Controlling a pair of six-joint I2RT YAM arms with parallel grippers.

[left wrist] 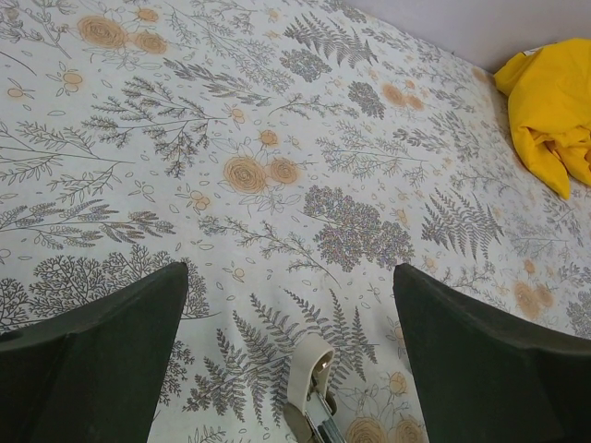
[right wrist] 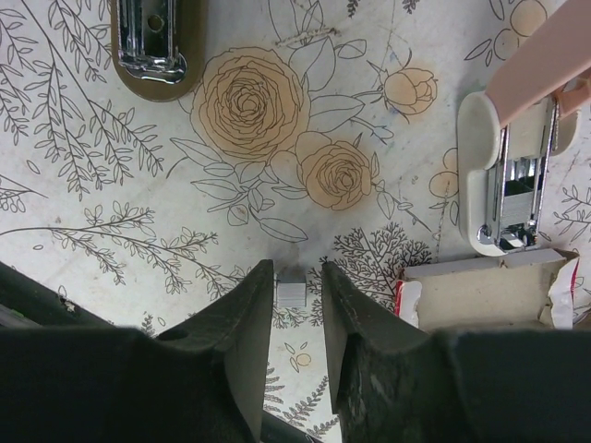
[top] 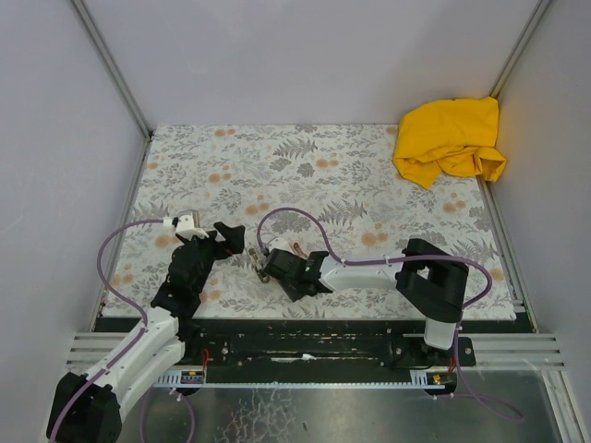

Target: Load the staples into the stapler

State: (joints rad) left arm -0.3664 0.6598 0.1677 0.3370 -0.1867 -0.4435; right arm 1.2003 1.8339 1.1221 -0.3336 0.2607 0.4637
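Tabletop w/ floral-print cover [top: 314,175]: grey ferns & pale orange blooms on off-white. It fills centre of the top view & nearly all of both wrist views. Plain pale grey walls [top: 305,55] at back, left & right. Alu frame posts [top: 111,65] run diagonally at upper left & upper right. Crumpled yellow cloth [top: 451,138] sits in upper-right corner of the cover, by the right edge. Silver rail [top: 526,349] crosses lower frame, w/ scuffed metal plate [top: 305,415] along bottom edge. Light even & soft.

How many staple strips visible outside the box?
1: a silvery staple strip between the right tool's fingers, beside the open box. More may be hidden inside it.
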